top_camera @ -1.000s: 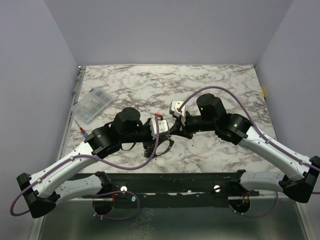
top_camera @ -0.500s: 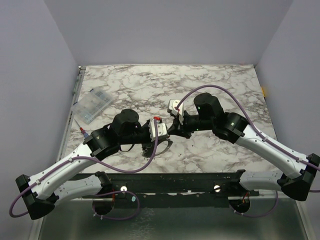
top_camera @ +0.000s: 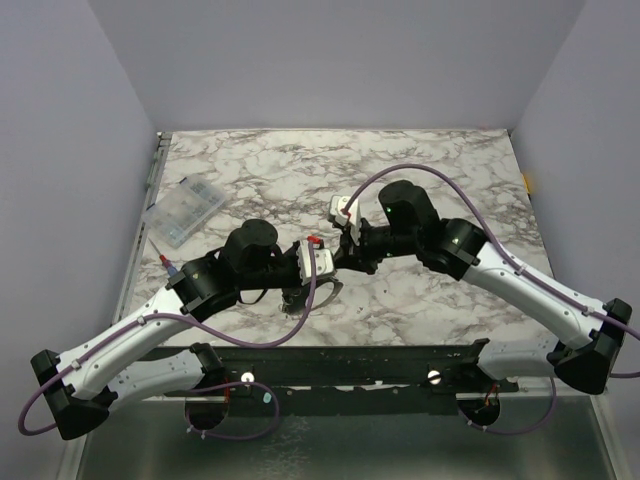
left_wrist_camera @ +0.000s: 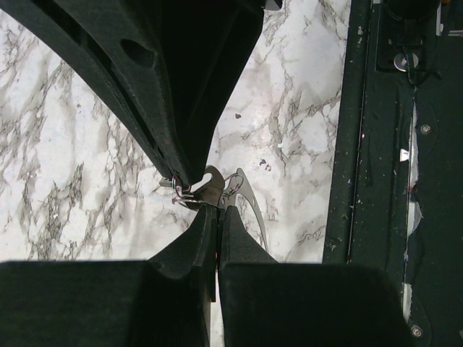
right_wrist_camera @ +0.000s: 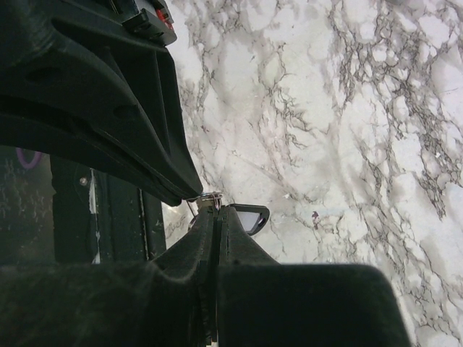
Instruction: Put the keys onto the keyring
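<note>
My two grippers meet tip to tip well above the marble near the table's front middle. My left gripper (top_camera: 318,282) (left_wrist_camera: 217,210) is shut on the keyring (left_wrist_camera: 251,204), a thin silvery hoop whose arc curves out to the right of the fingertips; it also shows in the top view (top_camera: 327,292). My right gripper (top_camera: 336,266) (right_wrist_camera: 217,210) is shut on the key (right_wrist_camera: 250,216), a small dark oblong piece with a paler centre that sticks out beside its fingertips. Small wire loops (right_wrist_camera: 210,195) sit between the two tips. How key and hoop touch is hidden.
A clear plastic box (top_camera: 185,211) lies at the far left of the marble table (top_camera: 430,170). A dark rail (top_camera: 350,358) (left_wrist_camera: 376,144) runs along the near edge. Purple cables loop over both arms.
My right arm has shifted slightly left, its gripper still at my left gripper's tips. The left gripper has stayed almost still with the hoop.
</note>
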{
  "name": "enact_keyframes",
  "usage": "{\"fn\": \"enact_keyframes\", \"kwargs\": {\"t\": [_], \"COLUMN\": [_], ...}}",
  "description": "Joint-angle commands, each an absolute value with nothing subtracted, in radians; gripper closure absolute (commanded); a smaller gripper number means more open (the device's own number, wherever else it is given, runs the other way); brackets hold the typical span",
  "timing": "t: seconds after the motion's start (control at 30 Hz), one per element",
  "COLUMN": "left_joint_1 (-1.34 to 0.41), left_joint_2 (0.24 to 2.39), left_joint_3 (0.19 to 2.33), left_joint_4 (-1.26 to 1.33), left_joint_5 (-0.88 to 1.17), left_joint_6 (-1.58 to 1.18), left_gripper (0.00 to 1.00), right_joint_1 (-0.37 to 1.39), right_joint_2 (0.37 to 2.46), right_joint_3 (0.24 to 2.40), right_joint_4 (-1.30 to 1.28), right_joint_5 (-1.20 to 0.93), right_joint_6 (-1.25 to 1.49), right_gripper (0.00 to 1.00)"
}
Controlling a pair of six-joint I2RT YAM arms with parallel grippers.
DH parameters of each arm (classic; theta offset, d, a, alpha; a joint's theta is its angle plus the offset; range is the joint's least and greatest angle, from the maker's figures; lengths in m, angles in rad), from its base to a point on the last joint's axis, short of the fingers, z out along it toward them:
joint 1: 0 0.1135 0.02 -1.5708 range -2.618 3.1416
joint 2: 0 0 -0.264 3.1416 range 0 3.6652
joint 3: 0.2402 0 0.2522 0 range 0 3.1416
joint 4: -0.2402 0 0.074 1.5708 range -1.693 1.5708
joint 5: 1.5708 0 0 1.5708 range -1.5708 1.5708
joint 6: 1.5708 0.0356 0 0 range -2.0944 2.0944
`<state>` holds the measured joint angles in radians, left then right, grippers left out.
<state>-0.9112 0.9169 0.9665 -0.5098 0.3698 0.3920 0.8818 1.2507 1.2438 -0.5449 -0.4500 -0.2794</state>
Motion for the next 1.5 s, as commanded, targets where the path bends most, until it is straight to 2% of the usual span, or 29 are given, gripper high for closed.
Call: {"fn": "enact_keyframes", "kwargs": {"t": [0.0, 1.2, 1.47], "left_joint_1": [-0.925, -0.932, -0.932], "left_joint_2": [0.891, 0.712, 0.697], "left_joint_3": [0.971, 0.871, 0.859], "left_joint_4": [-0.423, -0.368, -0.353], "left_joint_5": [0.418, 0.48, 0.493], "left_joint_6": [0.414, 0.583, 0.604], "left_gripper": [1.0, 1.0, 1.0], "right_joint_1": [0.879, 0.859, 0.859], "right_joint_2": [1.297, 1.419, 1.419], "right_joint_3": [1.286, 1.387, 1.399], "right_joint_4": [-0.584, -0.685, -0.682], "right_joint_5": [-0.475, -0.53, -0.534], "right_joint_6": [-0.278, -0.236, -0.229], "right_gripper": [1.0, 0.99, 0.86]}}
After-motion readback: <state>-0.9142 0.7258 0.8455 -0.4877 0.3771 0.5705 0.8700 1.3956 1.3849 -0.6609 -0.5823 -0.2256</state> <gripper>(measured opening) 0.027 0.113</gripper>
